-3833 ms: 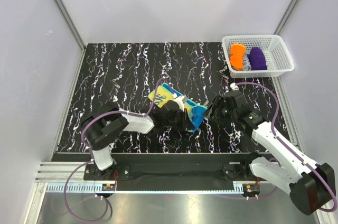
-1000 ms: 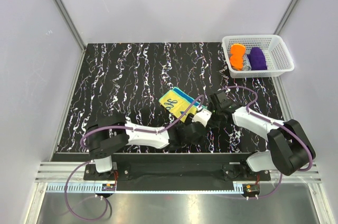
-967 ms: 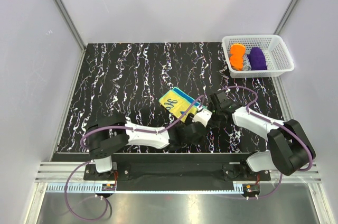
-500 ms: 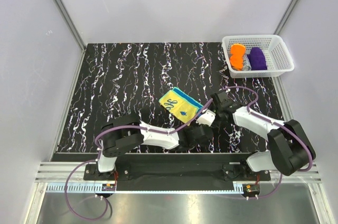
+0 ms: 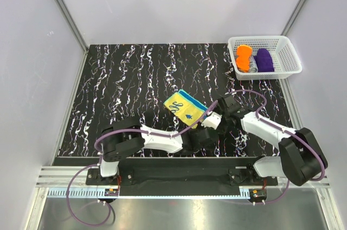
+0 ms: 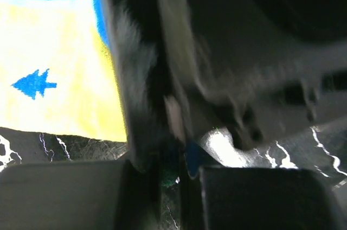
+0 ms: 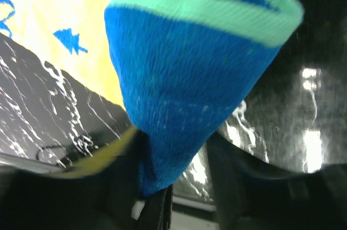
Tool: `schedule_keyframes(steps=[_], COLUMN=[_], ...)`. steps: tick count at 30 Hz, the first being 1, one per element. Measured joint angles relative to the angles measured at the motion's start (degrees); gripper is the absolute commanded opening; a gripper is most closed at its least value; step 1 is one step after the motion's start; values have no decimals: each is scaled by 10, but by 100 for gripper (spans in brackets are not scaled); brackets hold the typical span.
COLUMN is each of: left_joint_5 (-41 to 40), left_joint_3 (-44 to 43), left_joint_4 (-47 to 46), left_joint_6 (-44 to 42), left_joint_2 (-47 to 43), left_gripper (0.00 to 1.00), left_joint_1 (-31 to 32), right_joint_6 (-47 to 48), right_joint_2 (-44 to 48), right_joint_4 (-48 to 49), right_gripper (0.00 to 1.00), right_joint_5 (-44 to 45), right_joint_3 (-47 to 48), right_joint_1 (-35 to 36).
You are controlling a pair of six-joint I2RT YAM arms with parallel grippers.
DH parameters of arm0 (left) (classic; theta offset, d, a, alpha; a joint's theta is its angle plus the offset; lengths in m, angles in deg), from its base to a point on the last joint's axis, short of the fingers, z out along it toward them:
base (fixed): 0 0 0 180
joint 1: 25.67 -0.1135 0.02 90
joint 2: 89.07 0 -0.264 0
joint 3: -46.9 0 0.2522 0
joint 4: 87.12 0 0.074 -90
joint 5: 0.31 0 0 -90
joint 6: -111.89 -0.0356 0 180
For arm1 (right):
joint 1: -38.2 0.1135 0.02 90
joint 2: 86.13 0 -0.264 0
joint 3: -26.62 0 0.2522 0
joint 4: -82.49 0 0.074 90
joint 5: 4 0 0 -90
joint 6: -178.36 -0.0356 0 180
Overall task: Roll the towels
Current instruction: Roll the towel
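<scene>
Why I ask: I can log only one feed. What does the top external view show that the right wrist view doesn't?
Only top external: the white basket holding an orange roll and a purple roll, and the left arm. Only right wrist: the blue-and-green fold of the towel close up, inside the right gripper. Both: the yellow-and-blue towel on the black marbled table.
</scene>
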State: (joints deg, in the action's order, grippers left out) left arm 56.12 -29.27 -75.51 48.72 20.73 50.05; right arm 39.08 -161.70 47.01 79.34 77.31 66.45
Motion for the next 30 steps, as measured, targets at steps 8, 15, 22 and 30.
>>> schedule_keyframes(steps=[8,15,22,30], left_joint_5=[60,99,157,275], left_joint_3=[22,33,56,78], left_joint_4=[6,-4,-5,-28], left_joint_6=[12,28,45,88], left_joint_2=[-34,-52,-55,-74], left_gripper=[0,0,0,0], left_joint_1=[-13,-23,-39,-101], right_joint_6=[17,32,39,43], right_joint_2=[14,39,89,241], right_joint_4=[-86,-151,-167,-122], right_gripper=[94,99,97,84], right_joint_5=[49,123,148,103], right_joint_3=[52,114,113,35], right_joint_1=[9,-6,-67,-74])
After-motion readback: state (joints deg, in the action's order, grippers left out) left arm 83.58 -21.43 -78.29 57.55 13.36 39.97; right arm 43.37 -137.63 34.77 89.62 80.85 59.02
